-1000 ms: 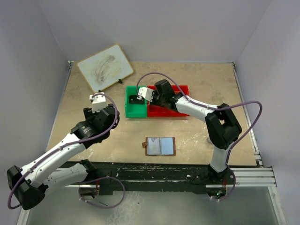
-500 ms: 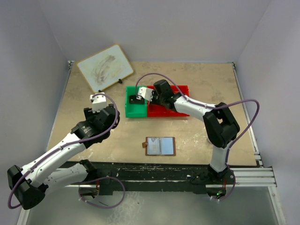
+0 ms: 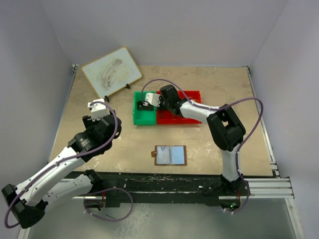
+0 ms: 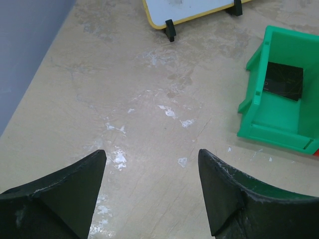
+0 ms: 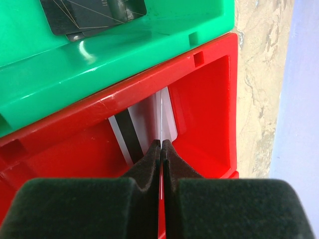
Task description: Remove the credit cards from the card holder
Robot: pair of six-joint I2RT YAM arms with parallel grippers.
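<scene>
Well, out at the left, the left gripper [image 4: 150, 154] hangs over the bench [image 4: 124, 89] with its jaws wide apart. At its 1 o'clock in the top view, a whiteboard [image 3: 111, 71] stands tilted on small black feet. Next comes the green bin [image 3: 144, 120], with a black card [image 4: 283, 80] lying flat on its floor. The right gripper [image 5: 161, 144] reaches in from 3 o'clock, its jaws clamped together on a thin white card [image 5: 161, 114] seen edge-on. The card holder [image 3: 170, 155] lies open and flat on the bench at the green bin's 5 o'clock. It is well apart from both grippers, pale panels up, its tab on the 9 o'clock side. The red bin [image 5: 204, 109] touches the green bin's 3 o'clock side. Inside it, below the held card, lies a striped card [image 5: 170, 119], pale with a dark band.
</scene>
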